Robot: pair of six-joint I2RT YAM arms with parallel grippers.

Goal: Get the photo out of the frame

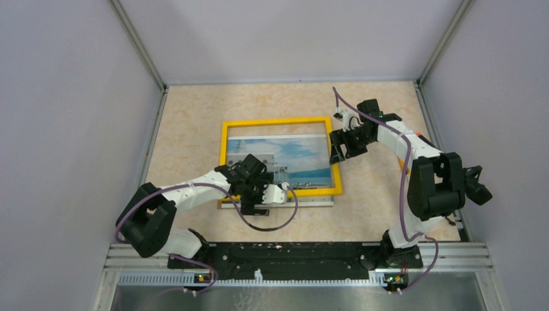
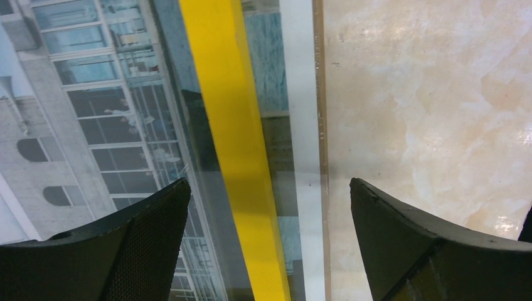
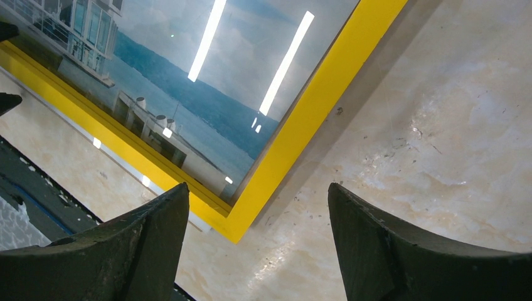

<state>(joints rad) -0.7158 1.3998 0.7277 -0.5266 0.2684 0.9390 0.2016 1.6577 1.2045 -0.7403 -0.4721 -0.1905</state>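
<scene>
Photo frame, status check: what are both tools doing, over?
Left tool open, straddling frame's near yellow edge. Right tool open, at frame's right side. Photo partly out. Nothing in the way.

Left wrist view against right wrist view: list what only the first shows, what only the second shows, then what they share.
Only the left wrist view shows the building's windows up close. Only the right wrist view shows a frame corner, water and hills in the photo, light reflections and the black rail. Both show the yellow frame, the photo, the marbled table and open jaws: left gripper, right gripper.
</scene>
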